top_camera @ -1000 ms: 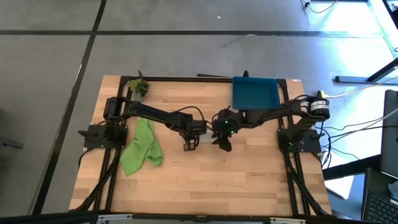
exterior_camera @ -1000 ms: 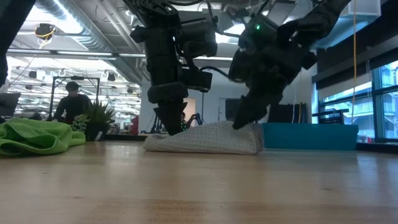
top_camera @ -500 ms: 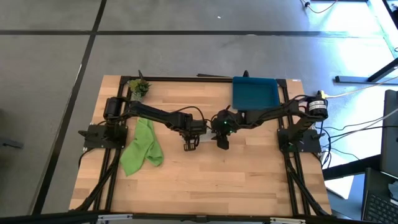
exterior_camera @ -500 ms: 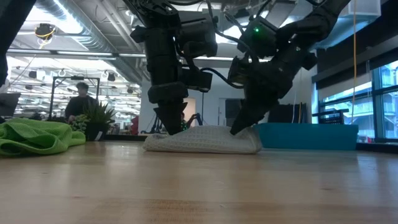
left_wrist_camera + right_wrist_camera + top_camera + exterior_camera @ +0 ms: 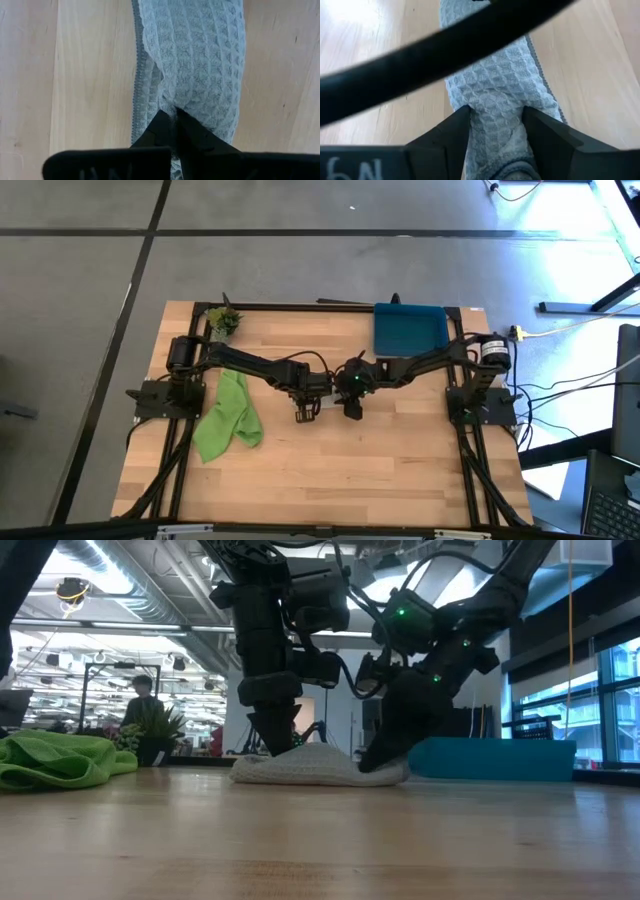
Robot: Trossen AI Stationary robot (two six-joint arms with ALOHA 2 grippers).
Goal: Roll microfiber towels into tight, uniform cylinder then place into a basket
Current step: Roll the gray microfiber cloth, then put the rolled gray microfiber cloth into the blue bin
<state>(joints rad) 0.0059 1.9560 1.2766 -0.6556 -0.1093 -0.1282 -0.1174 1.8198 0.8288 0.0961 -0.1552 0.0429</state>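
Grey towel (image 5: 318, 766) first: it lies mid-tabletop (image 5: 330, 470) as a low, narrow, folded strip of waffle-weave cloth, flattish rather than round, with a stitched hem running along one long side. From table height it reads as a shallow mound, slightly thicker in the middle, and I do not see a rolled cylinder yet.

My left hand (image 5: 175, 120) is pinched fully closed on a tuck of that cloth at one end of the strip, fingertips down on the fabric. My right hand (image 5: 495, 125) sits at the other end, half open, its two fingers straddling the bunched width of the towel with the cloth filling the gap between them; I judge that a grip on the towel.

So I take the step in hand to be rolling the grey towel, both hands engaged on it. Next I need the two ends turned evenly so the roll comes out tight and straight, without the hem slipping out sideways.

Farther out, the lime-green towel (image 5: 228, 418) lies crumpled near the left arm's base, untouched. The dark-blue basket (image 5: 409, 329) waits at the far right of the tabletop, nothing visible in it, well apart from the grey towel. A small potted plant (image 5: 224, 320) stands at the far left corner.
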